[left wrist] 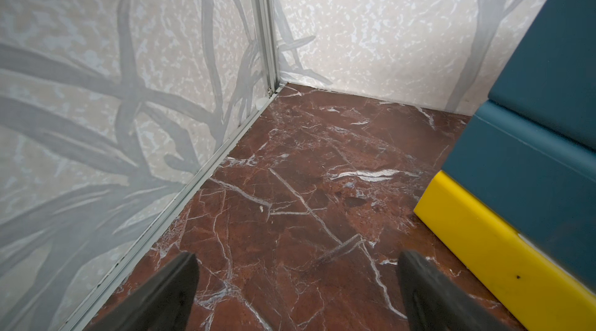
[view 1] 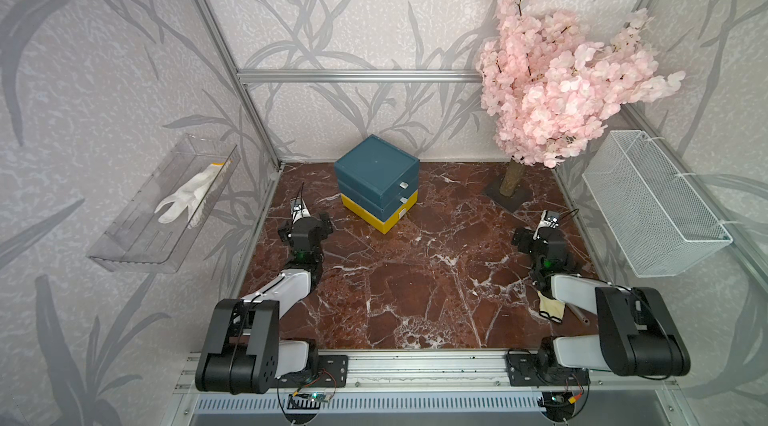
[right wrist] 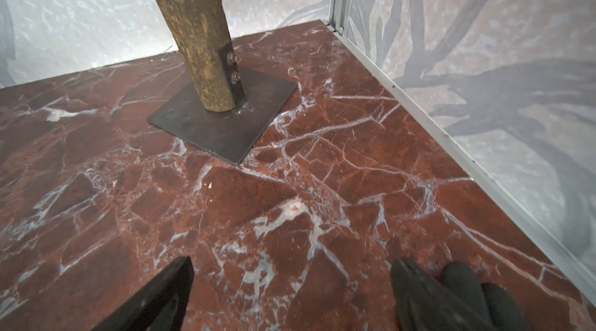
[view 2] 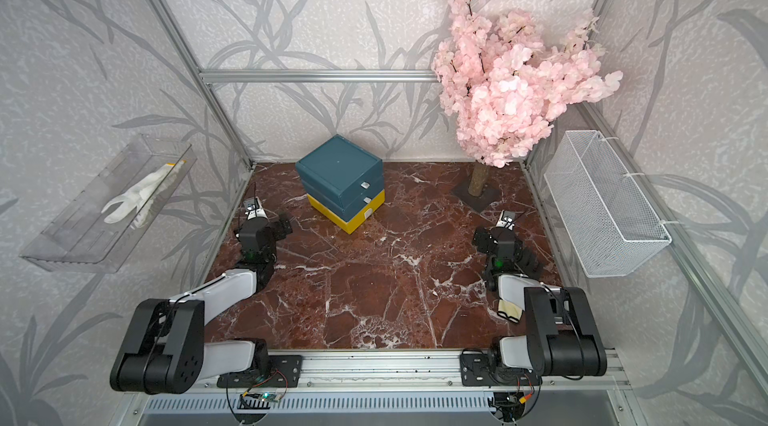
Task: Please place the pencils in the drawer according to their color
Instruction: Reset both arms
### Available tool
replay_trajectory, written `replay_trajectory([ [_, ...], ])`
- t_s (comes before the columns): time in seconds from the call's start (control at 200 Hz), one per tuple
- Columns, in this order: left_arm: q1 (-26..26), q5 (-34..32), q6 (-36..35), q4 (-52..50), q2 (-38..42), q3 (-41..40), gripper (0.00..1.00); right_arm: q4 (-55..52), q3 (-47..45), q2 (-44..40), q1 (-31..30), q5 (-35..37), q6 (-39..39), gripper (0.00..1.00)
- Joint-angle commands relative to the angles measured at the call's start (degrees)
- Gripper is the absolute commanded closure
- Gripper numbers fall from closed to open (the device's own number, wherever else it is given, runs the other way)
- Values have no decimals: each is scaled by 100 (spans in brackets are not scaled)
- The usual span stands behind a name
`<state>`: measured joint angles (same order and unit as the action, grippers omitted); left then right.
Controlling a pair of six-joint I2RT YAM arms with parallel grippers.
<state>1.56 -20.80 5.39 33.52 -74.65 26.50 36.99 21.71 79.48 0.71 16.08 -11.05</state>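
both of my pincers stand with jaws wide apart and nothing between them. the left pincer (left wrist: 296,265) is low over the tabletop (view 1: 415,278) near its left edge, and the right pincer (right wrist: 290,268) is low near the right edge.

the drawer (view 1: 376,181) sits toward the back of the tabletop, between the two arms but closer to my left pincer, turned so one corner points to the front. all three tiers look pushed in. the pull tabs (view 1: 403,191) are on the face turned toward the front and my right side. my left wrist view shows only a tabless side wall, off to one side of the jaws. so though the left is nearer, i judge the right arm has the straighter line to a tab.

the pencils i cannot find in any view, so there is no long axis to line up with yet. a small pale thing (view 1: 550,311) lies under my right forearm, too hidden to name.
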Motion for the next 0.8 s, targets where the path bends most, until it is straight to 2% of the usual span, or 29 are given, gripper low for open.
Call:
replay_trajectory([
  [0.0,-46,137,-44,-204,232,-119,0,-236,280,1,17,181,154,1],
  [0.1,-66,265,60,395,45,-432,0,-608,288,-161,8,52,335,1],
  [0.175,-67,205,9,1172,-497,-588,0,-483,207,-212,8,-43,385,1],
  [0.32,-69,429,-129,1682,-1311,-431,0,-201,66,-255,10,-144,458,1],
  [0.405,-69,567,-147,1412,-1224,-390,0,986,-190,4,12,-399,441,1],
  [0.49,-69,813,-282,1693,-1272,-496,0,1775,-309,800,9,-797,632,1],
  [0.545,-81,1007,-331,1694,-1211,-538,0,3095,-536,1325,-2,-1179,845,1],
  [0.635,-90,1270,-429,1659,-1226,-514,0,1682,-245,794,37,-1161,721,1],
  [0.72,-264,1444,-241,1300,-1236,-339,0,2064,-111,1177,96,-1225,656,1],
  [0.8,-337,1460,-163,1272,-1249,-310,0,1513,-1,991,96,-1213,621,1],
])
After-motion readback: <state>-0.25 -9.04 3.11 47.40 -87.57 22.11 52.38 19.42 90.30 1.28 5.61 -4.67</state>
